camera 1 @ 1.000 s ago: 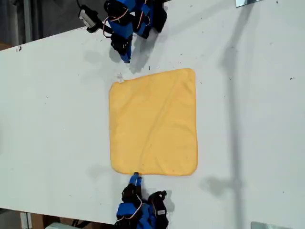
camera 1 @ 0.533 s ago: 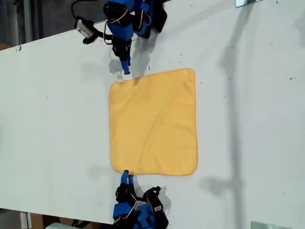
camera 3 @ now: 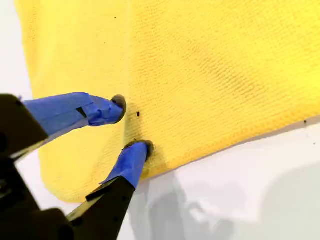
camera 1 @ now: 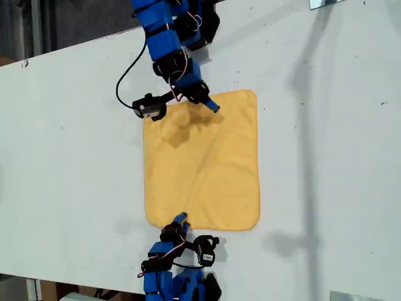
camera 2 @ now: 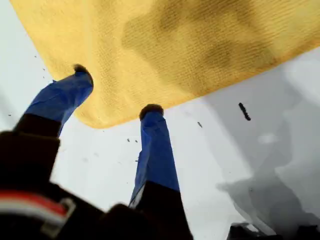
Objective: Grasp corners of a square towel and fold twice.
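The square towel, yellow-orange, lies flat in the middle of the white table. My first gripper hangs open over the towel's upper edge in the exterior view. In its wrist view the first gripper straddles a rounded corner of the towel with nothing between its fingers. My second gripper is at the towel's lower edge, near the lower-left corner in the exterior view. It stands open, tips down on the towel just in from the hem and a short way from the corner.
The first arm's black wrist camera and cable hang over the towel's upper-left corner in the exterior view. The table's edge runs along the exterior view's upper left, dark floor beyond it. A small dark mark sits on the table by the hem.
The first arm swung from just outside the upper-left corner to over the towel's upper edge, toward the exterior view's right. The second gripper moved off the table onto the lower hem.
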`<control>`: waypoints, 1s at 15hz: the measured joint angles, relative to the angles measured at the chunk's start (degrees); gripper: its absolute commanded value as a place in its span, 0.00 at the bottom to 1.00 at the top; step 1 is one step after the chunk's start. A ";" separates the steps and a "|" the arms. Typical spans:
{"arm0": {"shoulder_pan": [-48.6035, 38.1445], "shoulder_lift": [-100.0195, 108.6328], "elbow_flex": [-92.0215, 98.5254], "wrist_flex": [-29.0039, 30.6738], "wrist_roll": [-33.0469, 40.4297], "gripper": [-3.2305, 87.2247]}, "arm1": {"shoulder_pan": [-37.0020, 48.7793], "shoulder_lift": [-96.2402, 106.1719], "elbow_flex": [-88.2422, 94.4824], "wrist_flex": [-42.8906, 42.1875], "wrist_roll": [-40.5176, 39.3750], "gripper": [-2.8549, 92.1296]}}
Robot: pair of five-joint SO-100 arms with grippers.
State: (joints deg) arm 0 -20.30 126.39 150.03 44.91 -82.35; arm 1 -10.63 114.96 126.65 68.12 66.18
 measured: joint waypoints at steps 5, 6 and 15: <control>0.09 -2.20 0.00 -1.67 0.00 0.19 | -13.71 -19.69 -12.66 -0.09 6.94 0.30; 0.09 -2.20 0.00 -1.93 0.00 0.19 | -15.12 -25.14 -16.52 1.58 7.21 0.30; 0.09 0.62 2.90 -2.99 -0.26 0.19 | -19.69 -40.69 -25.93 -4.13 11.07 0.03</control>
State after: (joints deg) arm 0 -20.21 127.00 152.93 41.92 -82.62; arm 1 -30.32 74.27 100.72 63.98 77.26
